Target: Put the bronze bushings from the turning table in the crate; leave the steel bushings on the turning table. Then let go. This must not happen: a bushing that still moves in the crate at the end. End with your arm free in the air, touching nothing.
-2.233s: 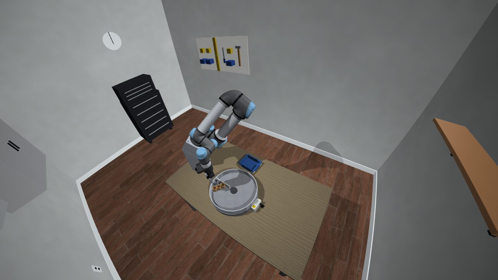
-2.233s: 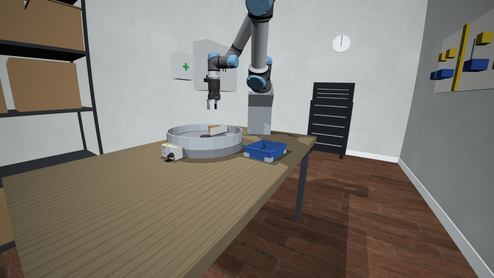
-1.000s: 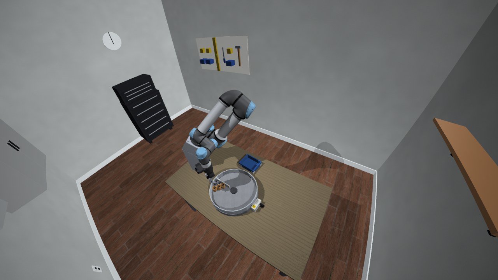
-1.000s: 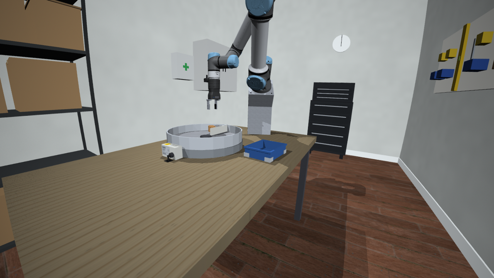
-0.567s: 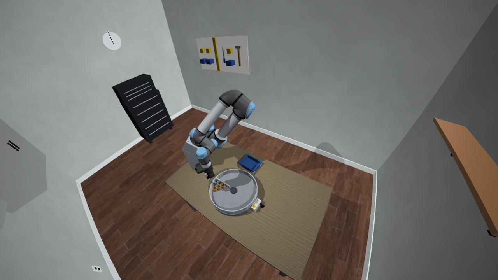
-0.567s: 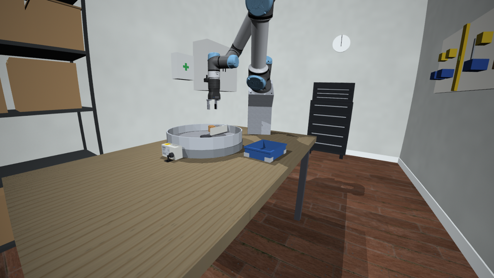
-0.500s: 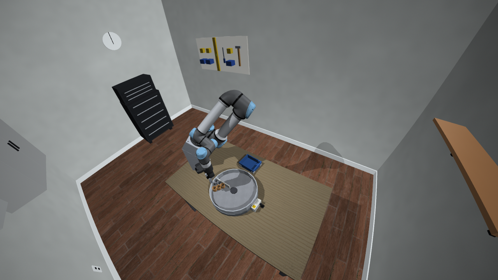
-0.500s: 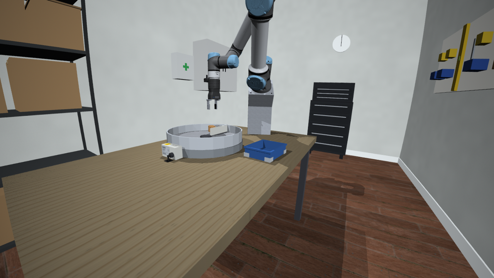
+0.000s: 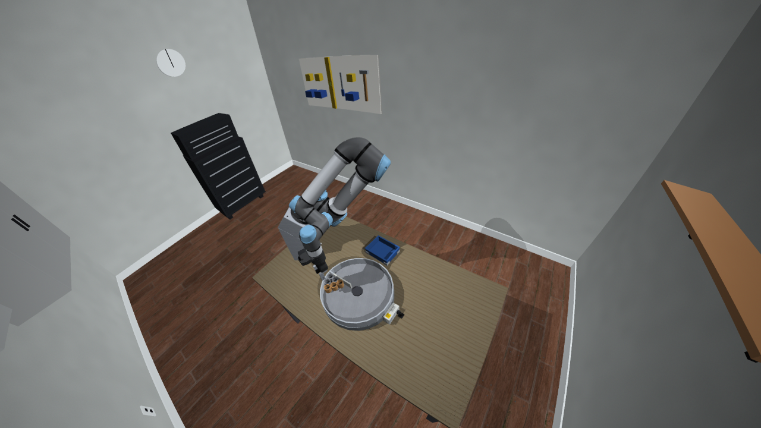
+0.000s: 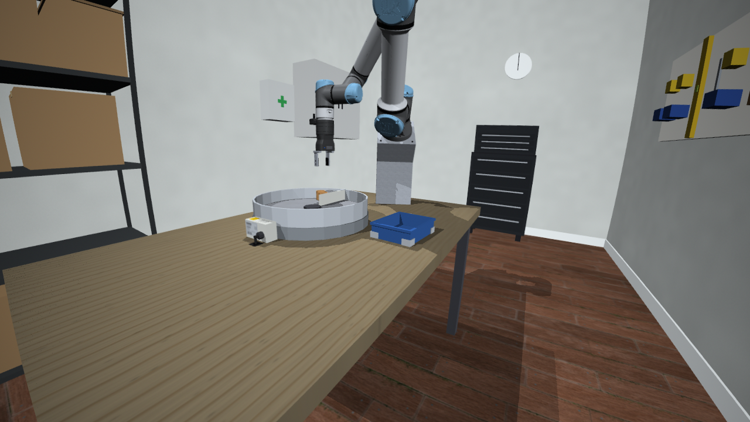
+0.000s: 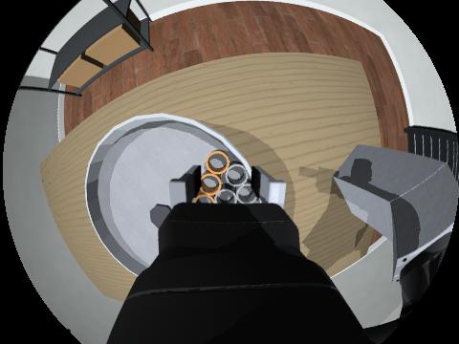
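Note:
The round grey turning table (image 9: 367, 318) (image 10: 309, 223) (image 11: 121, 179) stands on the wooden table. Bronze bushings (image 9: 332, 287) (image 10: 320, 194) (image 11: 217, 162) and steel bushings (image 9: 332, 277) (image 11: 236, 176) stand close together at the table's rim, beside a pale bar (image 9: 342, 280) (image 10: 331, 197). My gripper (image 9: 320, 271) (image 10: 321, 161) (image 11: 226, 176) is open and empty. It hangs well above that cluster. The blue crate (image 9: 381, 248) (image 10: 402, 227) stands next to the turning table and looks empty.
A small white control box (image 9: 391, 315) (image 10: 260, 228) sits against the turning table's rim. The arm's grey pedestal (image 9: 289, 234) (image 10: 395, 173) (image 11: 389, 204) stands at the table's edge. A dark hub (image 9: 356, 290) marks the turning table's centre. A shelf rack (image 10: 68, 120) stands at the left.

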Robot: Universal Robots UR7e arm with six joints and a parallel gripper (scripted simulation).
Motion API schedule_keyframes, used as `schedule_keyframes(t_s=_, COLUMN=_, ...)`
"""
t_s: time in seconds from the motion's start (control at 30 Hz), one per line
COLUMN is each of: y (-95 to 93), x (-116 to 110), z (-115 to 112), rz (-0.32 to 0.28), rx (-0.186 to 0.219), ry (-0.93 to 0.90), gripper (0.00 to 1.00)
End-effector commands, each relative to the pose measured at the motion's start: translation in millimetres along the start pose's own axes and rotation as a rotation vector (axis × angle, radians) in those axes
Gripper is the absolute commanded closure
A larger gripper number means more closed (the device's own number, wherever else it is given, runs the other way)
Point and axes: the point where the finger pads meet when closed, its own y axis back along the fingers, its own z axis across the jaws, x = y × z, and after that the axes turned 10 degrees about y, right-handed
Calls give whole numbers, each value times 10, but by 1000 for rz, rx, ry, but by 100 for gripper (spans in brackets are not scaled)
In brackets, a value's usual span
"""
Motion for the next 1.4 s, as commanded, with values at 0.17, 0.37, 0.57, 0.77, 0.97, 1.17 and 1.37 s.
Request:
schedule_keyframes(t_s=0.17, y=2, x=3, z=-2, rz=1, rx=0, ry=0, gripper=0)
schedule_keyframes(t_s=0.37, y=2, x=3, z=-2, rz=1, rx=0, ry=0, gripper=0)
schedule_keyframes(t_s=0.57, y=2, x=3, z=-2, rz=1, rx=0, ry=0, gripper=0)
schedule_keyframes(t_s=0.77, y=-2, x=-37, z=-21, rz=5, rx=0, ry=3, gripper=0)
schedule_keyframes(t_s=0.97, y=-5, x=-64, z=-34, rz=8, rx=0, ry=5, gripper=0)
schedule_keyframes(t_s=1.17, y=-5, x=-64, z=-34, rz=8, rx=0, ry=5, gripper=0)
schedule_keyframes(t_s=1.37, y=-5, x=-64, z=-34, rz=8, rx=0, ry=5, gripper=0)
